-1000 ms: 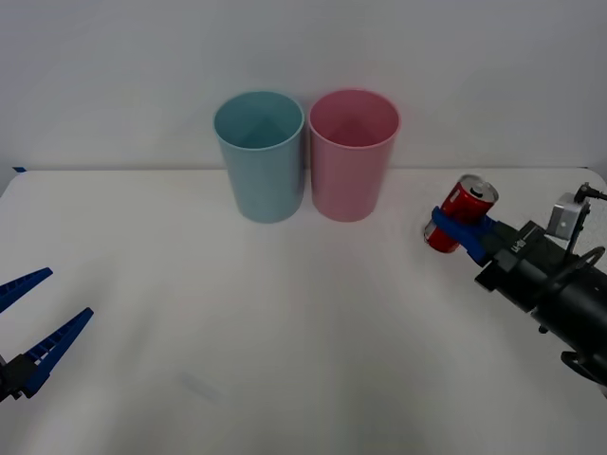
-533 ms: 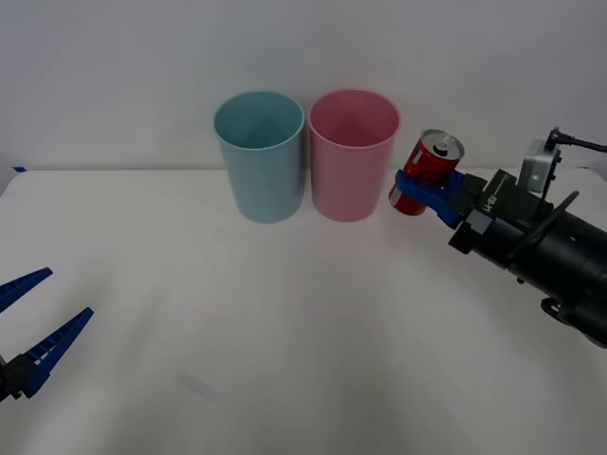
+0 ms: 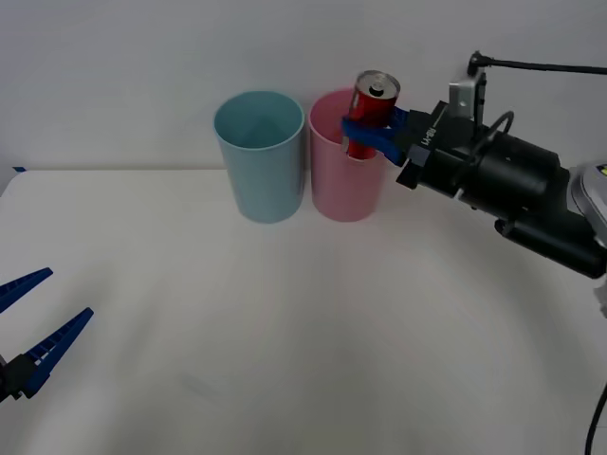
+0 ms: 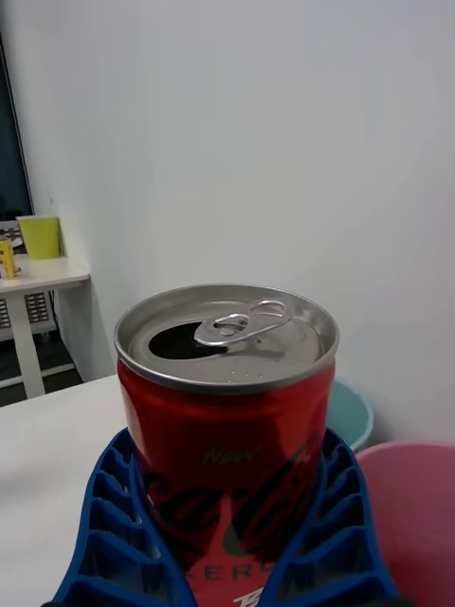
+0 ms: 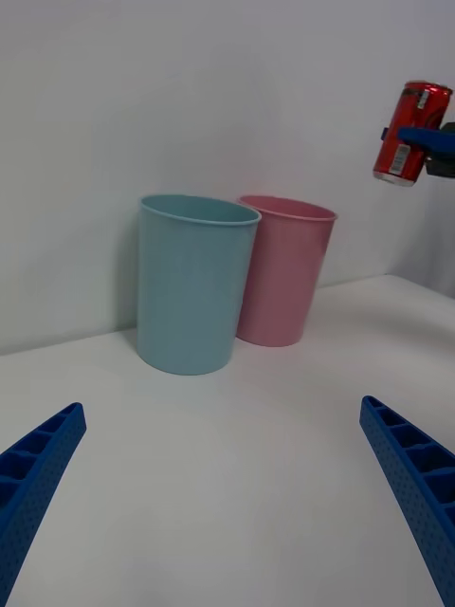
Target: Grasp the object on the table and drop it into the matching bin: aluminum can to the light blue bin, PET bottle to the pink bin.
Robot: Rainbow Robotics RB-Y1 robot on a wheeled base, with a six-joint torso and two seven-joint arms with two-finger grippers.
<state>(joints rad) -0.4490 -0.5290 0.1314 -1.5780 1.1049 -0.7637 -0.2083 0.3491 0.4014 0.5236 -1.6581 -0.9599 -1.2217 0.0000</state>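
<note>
Can (image 3: 373,109) first, since the task turns on it: it hangs in the air, clamped between the right gripper's (image 3: 365,135) blue fingers (image 4: 327,531), upright with a slight tilt, its silver top and pull tab up. In the front view it sits over the pink bin's (image 3: 353,180) rim; from the left wrist it shows high above and to the side of that bin. By size: the white table (image 3: 285,322) spreads widest. On it, at the far side, stand the blue bin (image 3: 260,161) and the pink bin, just beside each other, blue on the robot's left. The left gripper (image 3: 27,327) hangs still well above the table's near left edge, fingers spread wide, holding nothing.
</note>
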